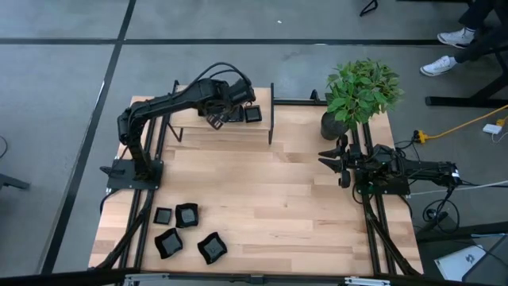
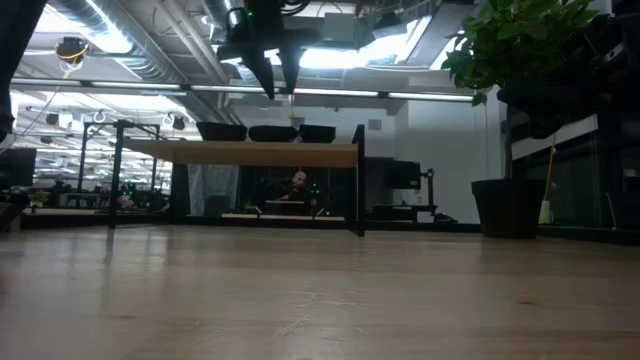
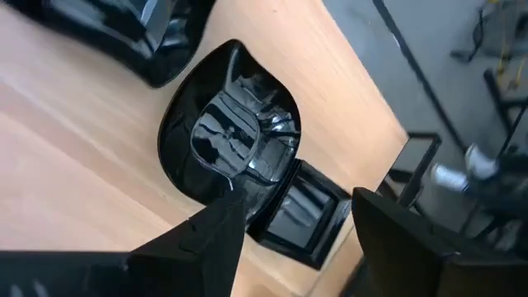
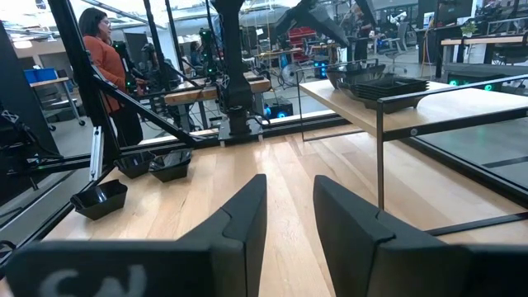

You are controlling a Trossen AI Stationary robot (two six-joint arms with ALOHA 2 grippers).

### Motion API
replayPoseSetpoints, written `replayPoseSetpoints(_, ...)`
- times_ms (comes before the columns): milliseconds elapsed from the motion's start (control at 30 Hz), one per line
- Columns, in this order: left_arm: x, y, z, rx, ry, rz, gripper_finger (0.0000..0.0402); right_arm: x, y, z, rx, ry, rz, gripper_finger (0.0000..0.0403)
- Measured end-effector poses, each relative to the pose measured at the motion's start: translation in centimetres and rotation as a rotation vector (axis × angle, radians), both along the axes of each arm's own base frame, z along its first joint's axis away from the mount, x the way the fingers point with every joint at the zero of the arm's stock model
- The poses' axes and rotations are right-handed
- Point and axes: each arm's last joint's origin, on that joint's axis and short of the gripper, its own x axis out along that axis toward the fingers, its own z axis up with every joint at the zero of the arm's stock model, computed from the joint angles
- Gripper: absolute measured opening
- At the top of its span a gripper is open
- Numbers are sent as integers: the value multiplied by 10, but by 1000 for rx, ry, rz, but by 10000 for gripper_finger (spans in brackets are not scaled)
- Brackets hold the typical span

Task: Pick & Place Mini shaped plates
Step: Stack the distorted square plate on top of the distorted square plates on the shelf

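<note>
Black plate (image 3: 231,136) resting on shelf (image 1: 222,129) directly beneath left pincer (image 3: 289,227), fingers spread and released; right pincer (image 1: 332,159) idle, part-open, empty, far off.

The raised light-wood shelf (image 1: 226,127) with black metal legs stands at the table's far edge. The dark left gripper (image 1: 216,117) hangs over it, jaws apart, beside small glossy black plates (image 1: 252,114). Four more black plates (image 1: 187,231) lie well apart from the shelf, at the near edge.
</note>
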Motion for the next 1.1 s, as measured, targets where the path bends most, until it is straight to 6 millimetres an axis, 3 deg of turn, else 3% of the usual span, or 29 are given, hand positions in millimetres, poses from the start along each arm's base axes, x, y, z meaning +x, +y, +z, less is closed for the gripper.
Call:
replayPoseSetpoints(367,4,-11,0,44,151,-296,185,0,0,0,0,0,0,103)
replayPoseSetpoints(933,15,-44,-1,110,294,-698,14,0,0,0,0,0,0,103)
replayPoseSetpoints(1100,17,-55,-1,109,305,-787,3,0,0,0,0,0,0,103)
